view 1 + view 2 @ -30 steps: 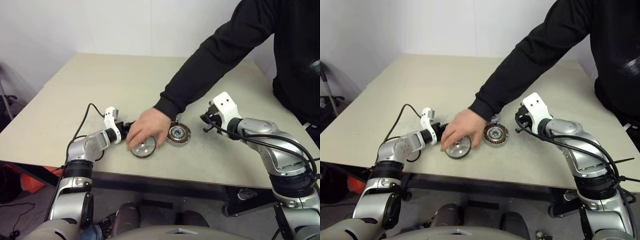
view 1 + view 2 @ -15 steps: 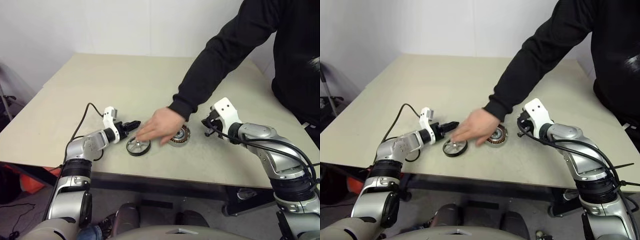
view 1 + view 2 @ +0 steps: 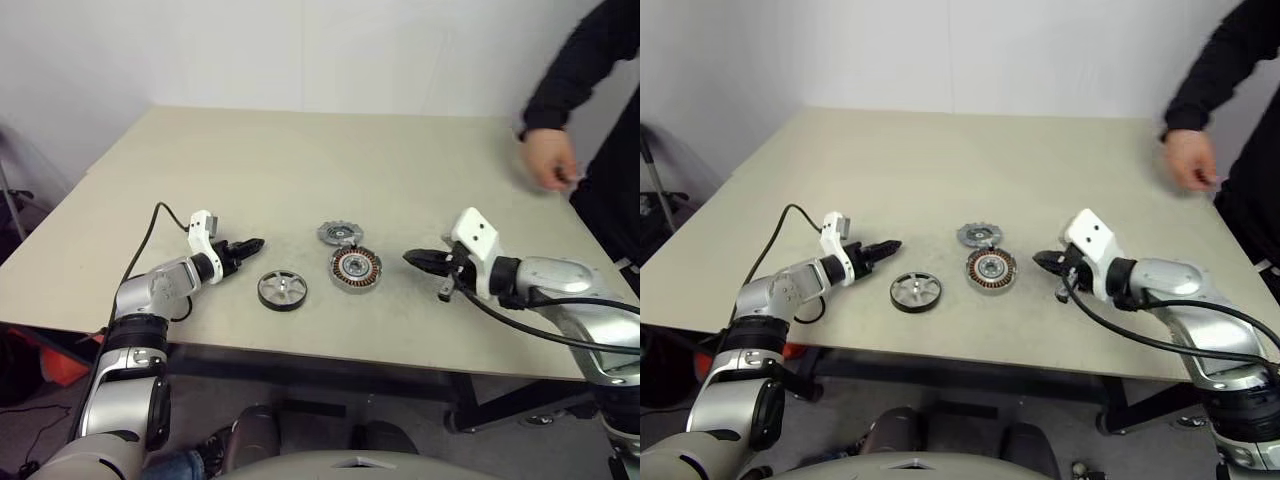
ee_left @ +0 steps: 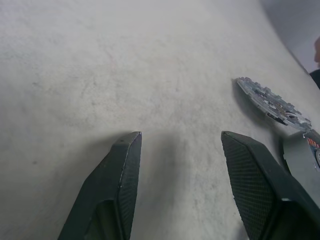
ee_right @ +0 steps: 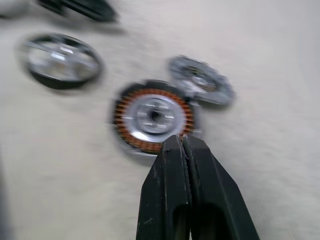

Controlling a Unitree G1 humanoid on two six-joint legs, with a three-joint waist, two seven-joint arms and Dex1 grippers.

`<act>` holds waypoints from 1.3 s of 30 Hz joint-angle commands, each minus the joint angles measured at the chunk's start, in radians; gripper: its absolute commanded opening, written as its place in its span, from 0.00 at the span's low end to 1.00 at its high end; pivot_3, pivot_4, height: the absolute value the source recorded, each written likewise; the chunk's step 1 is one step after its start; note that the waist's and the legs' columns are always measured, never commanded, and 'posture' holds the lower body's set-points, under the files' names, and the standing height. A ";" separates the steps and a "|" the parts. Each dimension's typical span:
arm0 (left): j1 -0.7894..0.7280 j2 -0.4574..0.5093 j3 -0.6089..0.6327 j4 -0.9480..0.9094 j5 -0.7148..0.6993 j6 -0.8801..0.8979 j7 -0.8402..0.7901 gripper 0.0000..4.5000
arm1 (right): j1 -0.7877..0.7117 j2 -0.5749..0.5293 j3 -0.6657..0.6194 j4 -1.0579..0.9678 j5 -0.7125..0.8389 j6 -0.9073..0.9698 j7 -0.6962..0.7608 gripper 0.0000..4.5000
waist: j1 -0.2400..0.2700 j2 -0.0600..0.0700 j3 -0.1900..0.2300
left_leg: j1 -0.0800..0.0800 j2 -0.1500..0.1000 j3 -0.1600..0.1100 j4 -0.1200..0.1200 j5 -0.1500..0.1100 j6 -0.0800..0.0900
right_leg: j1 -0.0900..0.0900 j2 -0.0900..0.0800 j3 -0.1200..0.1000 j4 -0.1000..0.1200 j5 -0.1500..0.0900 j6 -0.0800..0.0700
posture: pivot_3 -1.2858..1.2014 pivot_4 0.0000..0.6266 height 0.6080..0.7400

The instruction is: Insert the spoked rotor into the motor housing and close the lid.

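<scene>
Nearest you on the table, the spoked rotor lies flat by itself close to the front edge, touched by nothing. Just beyond it and to its right sits the motor housing, its copper windings facing up, and touching the housing's far side lies the toothed lid, flat on the tabletop. Your left gripper hovers low to the left of the rotor, pointing past its far side, with its fingers spread apart and nothing between them. Your right gripper points in from the right at the housing, a little apart from it, with its fingers pressed together on nothing. Far back at the right edge, a person's hand in a dark sleeve hangs over the table.
</scene>
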 commanded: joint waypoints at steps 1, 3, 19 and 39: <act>0.016 0.025 -0.042 -0.081 0.004 0.013 -0.069 0.61 | 0.003 -0.011 -0.022 -0.026 0.025 -0.039 0.028 0.21 | 0.000 0.000 0.000 | 0.000 0.000 0.000 0.000 0.000 0.000 | 0.000 0.000 0.000 0.000 0.000 0.000 | 0.52 0.00 1.00; 0.042 0.057 -0.076 -0.157 -0.022 0.083 -0.132 0.61 | 0.013 -0.017 0.010 -0.026 -0.010 -0.067 0.023 0.27 | -0.001 0.000 0.000 | 0.000 0.000 0.000 0.000 0.000 0.000 | 0.000 0.000 0.000 0.000 -0.001 0.001 | 0.52 0.00 1.00; 0.298 0.207 -0.020 -0.515 -0.313 0.591 -0.202 0.61 | 0.003 0.007 0.060 0.005 -0.066 -0.083 -0.036 0.27 | -0.003 0.001 -0.001 | 0.001 0.000 0.001 0.001 0.000 0.000 | 0.001 0.000 0.000 0.000 -0.004 0.004 | 0.52 0.00 1.00; 0.310 0.103 0.187 -0.485 -0.469 0.737 -0.055 0.61 | -0.031 -0.009 0.058 0.006 -0.067 -0.047 -0.047 0.27 | -0.006 0.003 -0.002 | 0.016 -0.001 0.001 -0.003 -0.001 0.001 | 0.014 0.000 0.000 -0.003 -0.006 0.008 | 0.52 0.00 1.00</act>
